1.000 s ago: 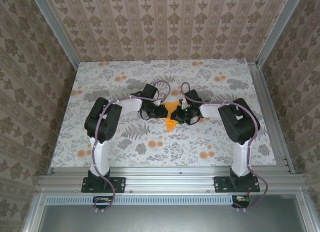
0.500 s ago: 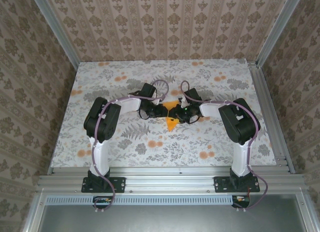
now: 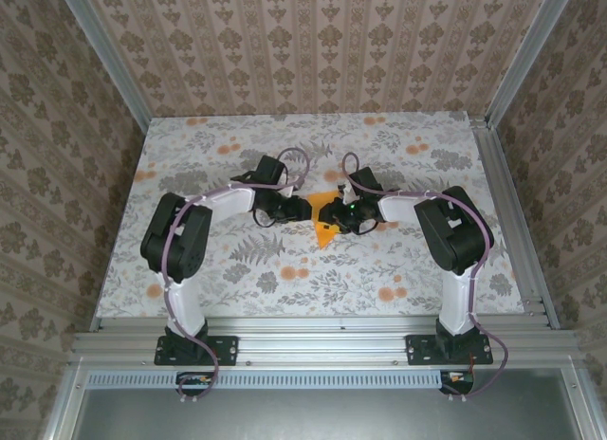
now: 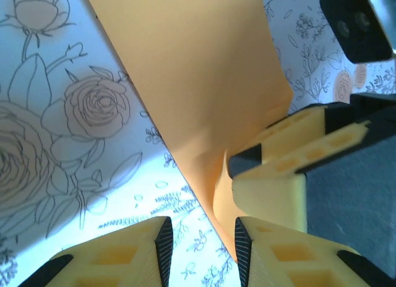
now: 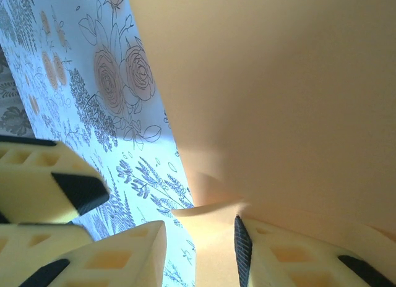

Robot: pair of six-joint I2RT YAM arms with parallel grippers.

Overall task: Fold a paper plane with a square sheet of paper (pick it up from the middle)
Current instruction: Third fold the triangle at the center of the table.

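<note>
Mid-table on the floral cloth [image 3: 237, 250], the orange paper [image 3: 325, 226] sits between the two grippers, folded to a wedge with its point toward the arms' bases. Since a second ago the left arm [image 3: 174, 237] has swung its elbow outward to the left, and the left gripper [image 3: 287, 209] has drawn back from the paper's left side, baring more orange between the tools. The right arm [image 3: 453, 229] and right gripper [image 3: 334, 215] stand about where they were, at the paper's right edge. Seen from the left wrist, the left gripper's jaws are spread, with cloth showing in the gap and the paper's lower edge running down beside one finger [image 4: 291, 259]; the other gripper's fingers meet the sheet on the far side. Seen from the right wrist, the right gripper's jaws are likewise spread, a curled flap of paper lying in the gap against one finger [image 5: 297, 256], not pinched.
</note>
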